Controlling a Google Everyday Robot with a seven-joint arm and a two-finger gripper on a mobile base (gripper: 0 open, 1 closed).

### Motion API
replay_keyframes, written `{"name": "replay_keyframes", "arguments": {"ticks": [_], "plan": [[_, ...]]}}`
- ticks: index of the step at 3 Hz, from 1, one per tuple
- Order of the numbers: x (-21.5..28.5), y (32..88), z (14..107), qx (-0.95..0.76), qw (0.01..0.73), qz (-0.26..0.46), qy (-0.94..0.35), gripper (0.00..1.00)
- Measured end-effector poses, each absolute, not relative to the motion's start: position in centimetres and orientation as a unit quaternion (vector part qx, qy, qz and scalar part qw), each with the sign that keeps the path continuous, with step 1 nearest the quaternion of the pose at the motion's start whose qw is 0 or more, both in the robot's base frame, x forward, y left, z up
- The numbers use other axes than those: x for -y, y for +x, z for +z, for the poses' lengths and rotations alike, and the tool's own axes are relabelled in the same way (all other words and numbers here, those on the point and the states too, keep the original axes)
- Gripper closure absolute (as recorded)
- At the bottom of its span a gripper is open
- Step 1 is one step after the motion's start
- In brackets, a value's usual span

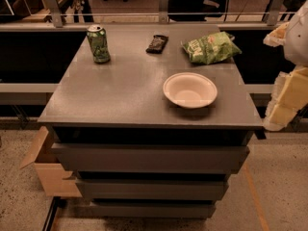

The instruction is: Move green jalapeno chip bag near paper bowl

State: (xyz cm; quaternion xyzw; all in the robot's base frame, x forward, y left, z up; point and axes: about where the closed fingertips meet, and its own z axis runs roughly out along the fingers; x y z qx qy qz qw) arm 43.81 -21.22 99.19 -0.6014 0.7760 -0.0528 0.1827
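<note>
Where the right edge of the frame cuts it off, the gripper (pixel 288 97) hangs beside the table (pixel 120 100), off its right side. It is open and grips nothing. Left of it, right of centre, sits the bowl (pixel 190 89), off-white, round and upright. Just above the bowl, close but apart, lies the bag (pixel 211 48): crinkled bright-green foil with white lettering, flat on the tabletop. Farther left along the top edge lie a dark packet (pixel 157 43) and a green can (pixel 98 44). A cardboard box (pixel 45 170) stands lower left.
</note>
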Motion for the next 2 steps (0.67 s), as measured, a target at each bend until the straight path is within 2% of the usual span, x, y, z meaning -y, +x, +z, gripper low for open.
{"name": "replay_keyframes", "arguments": {"ticks": [2], "plan": [[21.7,45.1,99.6,-0.786,0.214,-0.051,-0.578,0.00]]}}
